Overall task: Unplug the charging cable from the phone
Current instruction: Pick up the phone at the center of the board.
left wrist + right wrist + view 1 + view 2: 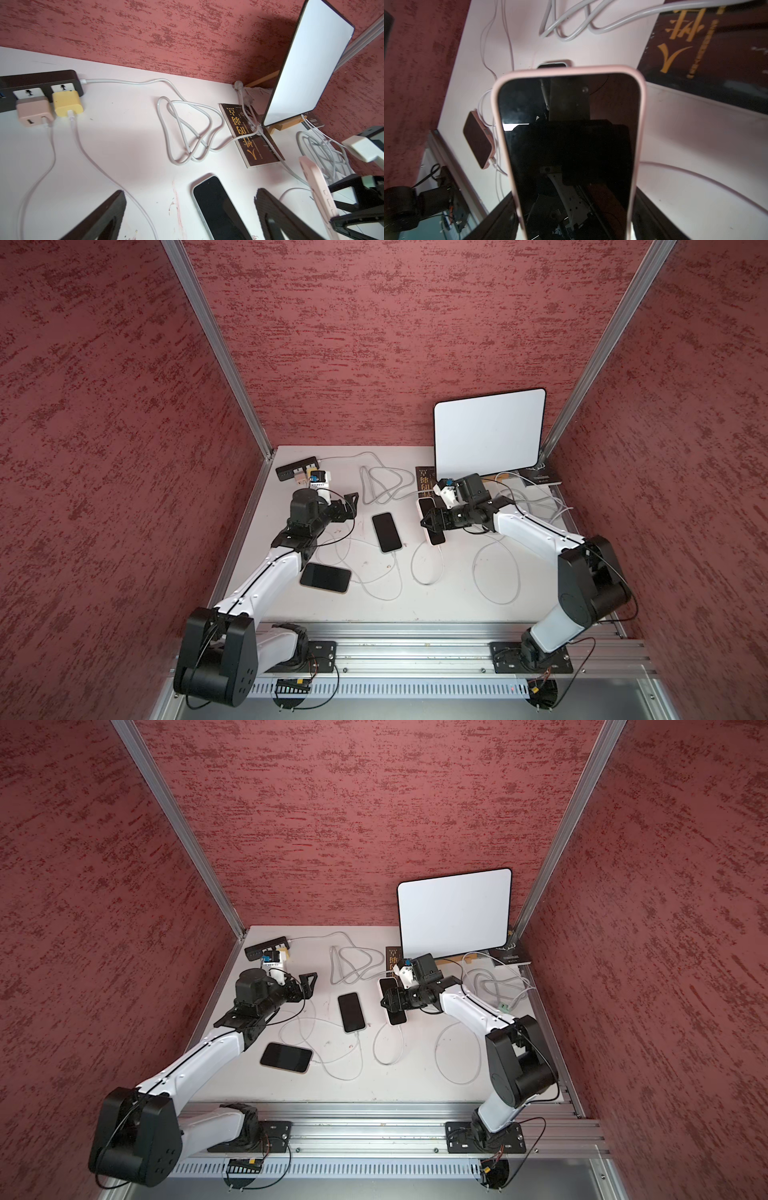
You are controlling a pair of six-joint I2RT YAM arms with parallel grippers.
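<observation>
- My right gripper [432, 523] is clamped across the long sides of the pink-cased phone [566, 145], right of centre in both top views. Its dark screen faces my wrist camera.
- The charging cable [424, 583] loops on the table [457, 605] just below that phone and runs up to its lower end. I cannot tell whether the plug is seated.
- My left gripper [347, 508] hovers left of centre, jaws wide apart with nothing between them.
- The power strip [37, 79] lies at the upper left of the left wrist view. In its sockets sit a pink adapter [34, 111] and a yellow adapter [67, 102], side by side, each with a white lead coming out.
- Two more phones lie flat on the table — a light-cased phone [386, 532] at centre, with a cable at its lower end, and a tan-cased phone [325, 577] to its lower left.
</observation>
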